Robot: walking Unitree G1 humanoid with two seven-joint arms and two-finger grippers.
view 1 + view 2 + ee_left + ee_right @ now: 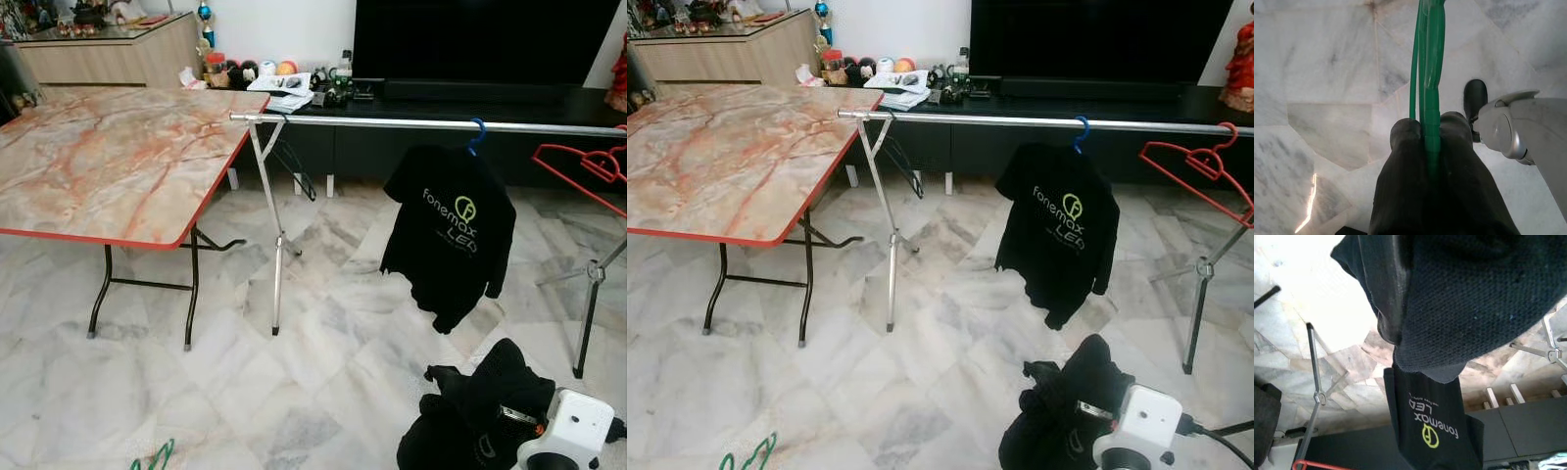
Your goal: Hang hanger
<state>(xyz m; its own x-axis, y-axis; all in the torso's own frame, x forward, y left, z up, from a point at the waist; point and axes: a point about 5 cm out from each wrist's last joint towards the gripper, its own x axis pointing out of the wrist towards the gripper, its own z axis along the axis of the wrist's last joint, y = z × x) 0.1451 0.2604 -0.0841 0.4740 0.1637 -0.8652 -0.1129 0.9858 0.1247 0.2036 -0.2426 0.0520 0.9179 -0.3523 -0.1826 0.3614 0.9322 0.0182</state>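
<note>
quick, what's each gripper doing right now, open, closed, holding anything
Left gripper: closed on a green hanger.
Right gripper: wrapped in a black garment that it carries; whether the jaws are closed cannot be told.

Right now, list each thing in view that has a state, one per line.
Green hanger: bare, clamped between the left gripper's fingers.
Black garment: bunched, held by the right gripper.
Black printed shirt: hanging on a blue hanger from the rail.
Red hanger: bare, hooked at the rail's right end.
Folding table: unfolded, standing.
TV: screen dark.
</note>
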